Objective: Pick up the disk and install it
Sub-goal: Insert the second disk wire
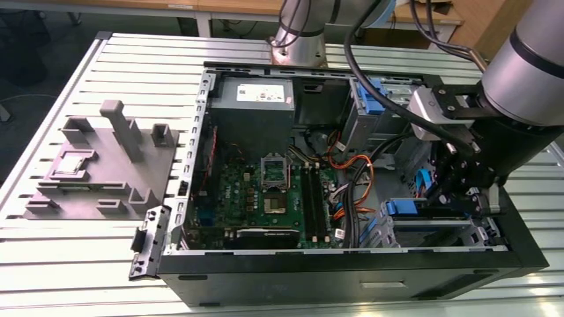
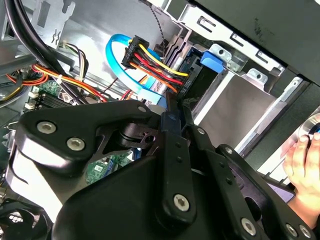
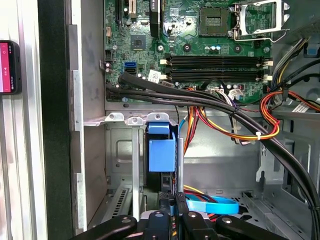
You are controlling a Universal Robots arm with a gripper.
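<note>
**Disk seated edge-on in the drive cage, gripper right at it**

Computer case [image 1: 352,264], black and open-sided, lies on a slatted metal table [image 1: 150,59] and takes up the middle of the exterior view. The robot arm [image 1: 529,72] comes in from the upper right of that view and reaches down into the case's lower right corner. There the gripper [image 1: 463,198] sits low among the metal walls of the drive cage [image 1: 440,231].

The disk [image 1: 405,208] is in that cage, and its blue carrier frame shows just beside the gripper. In the first wrist view the disk [image 3: 161,150] stands between two thin metal rails, blue end outward, with the gripper [image 3: 172,207] directly in line with it. In the second wrist view the gripper [image 2: 172,112] narrows to a point next to a cable plug [image 2: 137,52] and close to the disk [image 2: 212,59]. I cannot tell whether the gripper is clamped on the disk or on a cable plug beside it.

Bundled red, yellow and black cables [image 3: 240,125] cross between the cage and the green motherboard [image 3: 200,45]. A person's hand [image 2: 302,160] shows in the second wrist view. A grey moulded fixture [image 1: 102,165] rests on the table at the exterior view's left.
</note>
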